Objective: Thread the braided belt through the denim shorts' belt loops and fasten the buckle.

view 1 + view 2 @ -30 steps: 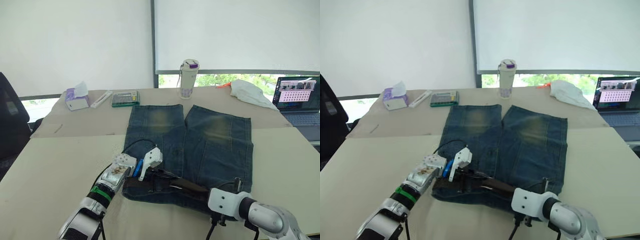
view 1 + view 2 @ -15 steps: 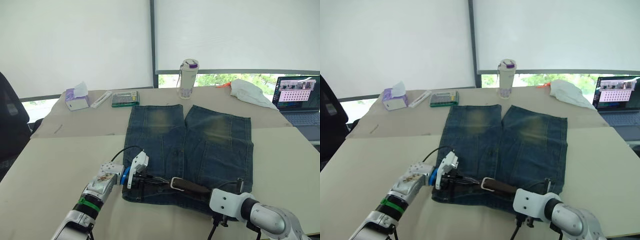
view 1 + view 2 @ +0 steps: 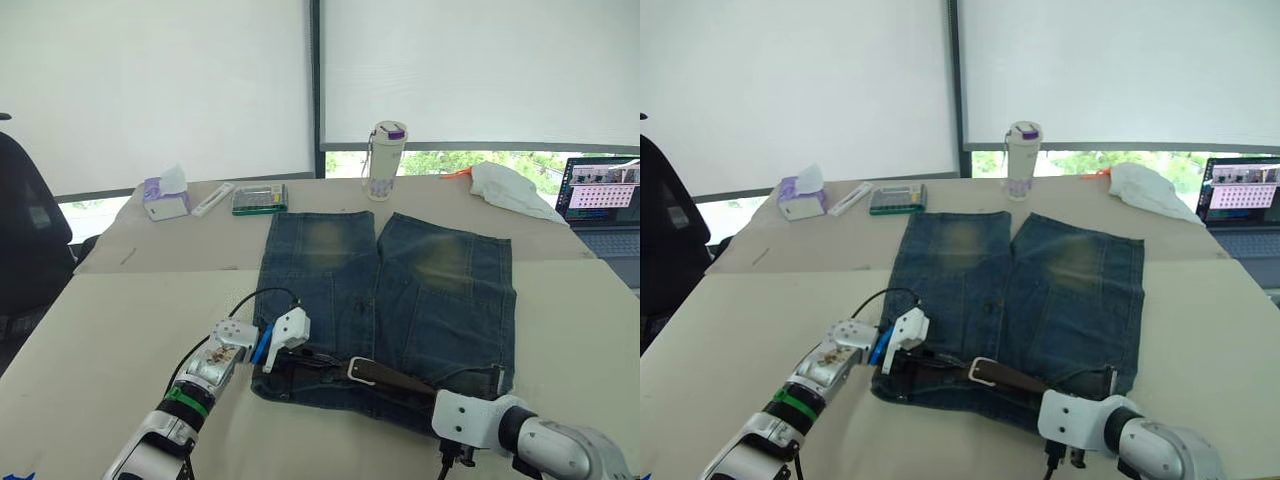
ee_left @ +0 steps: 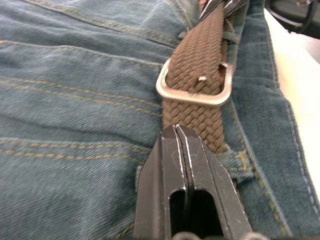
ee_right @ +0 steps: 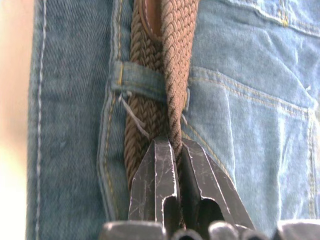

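The denim shorts (image 3: 385, 300) are laid flat on the table (image 3: 120, 330), waistband nearest the robot. The braided belt (image 3: 400, 380) is seen lying along that waistband, passed under at least one of the belt loops (image 5: 142, 80). The buckle (image 4: 195, 85) rests on the strap near mid-waistband, and the prong appears seated through the weave.

The left pincer (image 4: 179, 135) is pressed fully together, with nothing between its fingers, its tips resting on the belt just short of the buckle. The right pincer (image 5: 172, 150) is clamped on a run of the braided belt beside a loop.

The strap is judged light, limp and loosely woven, so buckling when pushed is to be expected; pulling is advised. The best hold is judged to be on the strap edge close to the buckle, the metal frame being smooth and liable to slip.
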{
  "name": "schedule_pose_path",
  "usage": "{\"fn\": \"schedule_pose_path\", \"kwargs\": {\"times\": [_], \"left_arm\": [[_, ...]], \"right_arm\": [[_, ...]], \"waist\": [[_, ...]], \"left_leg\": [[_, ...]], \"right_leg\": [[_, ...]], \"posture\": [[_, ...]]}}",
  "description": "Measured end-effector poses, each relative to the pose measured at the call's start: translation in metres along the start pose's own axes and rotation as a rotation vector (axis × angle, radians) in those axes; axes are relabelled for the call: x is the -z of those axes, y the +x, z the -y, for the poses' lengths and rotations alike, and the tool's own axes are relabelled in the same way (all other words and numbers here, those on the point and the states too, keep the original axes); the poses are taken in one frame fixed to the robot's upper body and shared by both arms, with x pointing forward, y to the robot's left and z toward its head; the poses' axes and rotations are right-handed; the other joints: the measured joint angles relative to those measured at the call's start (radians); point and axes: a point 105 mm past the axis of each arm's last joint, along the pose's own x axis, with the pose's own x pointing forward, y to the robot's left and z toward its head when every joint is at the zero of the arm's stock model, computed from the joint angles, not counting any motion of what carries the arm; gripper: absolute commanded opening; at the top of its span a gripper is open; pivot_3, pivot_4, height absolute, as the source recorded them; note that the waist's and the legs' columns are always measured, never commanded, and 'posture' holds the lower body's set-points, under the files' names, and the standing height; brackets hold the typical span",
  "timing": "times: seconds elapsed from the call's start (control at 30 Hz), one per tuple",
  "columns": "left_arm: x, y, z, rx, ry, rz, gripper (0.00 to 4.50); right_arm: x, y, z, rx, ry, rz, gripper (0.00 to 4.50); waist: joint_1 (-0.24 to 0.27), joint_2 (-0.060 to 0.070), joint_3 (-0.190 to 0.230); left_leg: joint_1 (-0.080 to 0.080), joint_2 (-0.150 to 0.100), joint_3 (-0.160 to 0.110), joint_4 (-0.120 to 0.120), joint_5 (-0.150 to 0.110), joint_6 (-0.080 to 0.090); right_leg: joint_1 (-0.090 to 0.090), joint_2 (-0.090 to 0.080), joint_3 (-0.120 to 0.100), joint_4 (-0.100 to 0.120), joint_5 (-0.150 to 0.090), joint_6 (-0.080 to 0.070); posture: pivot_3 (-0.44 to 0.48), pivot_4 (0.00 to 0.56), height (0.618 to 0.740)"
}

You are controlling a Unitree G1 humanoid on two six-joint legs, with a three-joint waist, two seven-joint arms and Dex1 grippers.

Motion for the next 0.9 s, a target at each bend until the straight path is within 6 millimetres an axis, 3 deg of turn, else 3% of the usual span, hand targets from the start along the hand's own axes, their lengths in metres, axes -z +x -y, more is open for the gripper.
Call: {"fn": "schedule_pose_path", "kwargs": {"times": [0.23,0.37,0.53,0.7,0.77,0.9], "left_arm": [[-0.002,-0.003,-0.001,-0.023,-0.024,0.032,0.01],[-0.016,-0.008,0.0,-0.046,-0.158,0.156,0.01],[-0.054,-0.017,0.004,-0.032,-0.088,0.166,1.53],[-0.105,-0.004,-0.002,-0.086,0.137,0.093,3.21],[-0.119,0.005,-0.005,-0.102,0.205,0.049,3.21],[-0.123,0.02,0.001,-0.007,0.19,0.009,3.21]], "right_arm": [[-0.005,-0.004,0.021,0.061,-0.025,0.004,0.0],[-0.013,0.009,0.034,0.084,-0.033,0.043,0.0],[-0.022,0.022,0.042,0.067,-0.014,0.071,0.0],[-0.03,0.024,0.052,0.065,0.029,0.093,0.0],[-0.036,0.026,0.052,0.049,0.072,0.115,0.0],[-0.047,0.028,0.052,0.03,0.142,0.156,0.0]], "waist": [[-0.003,0.001,0.0],[-0.019,-0.001,0.004],[-0.033,-0.002,0.007],[-0.026,-0.003,0.007],[-0.028,-0.004,0.008],[-0.035,-0.003,0.007]], "left_leg": [[-0.001,-0.001,0.0,0.0,0.0,0.0],[-0.003,-0.001,0.0,0.0,0.0,0.0],[-0.006,0.001,0.0,0.0,0.002,-0.003],[-0.007,0.001,0.0,0.0,0.002,-0.004],[-0.007,0.001,0.0,-0.001,0.002,-0.004],[-0.011,0.002,0.0,-0.001,0.003,-0.005]], "right_leg": [[-0.001,0.0,0.001,0.0,0.0,0.001],[-0.004,0.0,0.001,0.002,0.0,0.001],[-0.01,0.0,0.002,0.005,0.0,0.0],[-0.009,0.0,0.002,0.004,0.0,-0.001],[-0.01,0.0,0.002,0.004,0.0,-0.001],[-0.015,0.0,0.002,0.006,0.001,-0.001]], "posture": [[0.0,0.15,0.74],[0.0,0.15,0.74],[0.0,0.15,0.74],[0.0,0.15,0.74],[0.0,0.15,0.74],[0.0,0.15,0.74]]}}
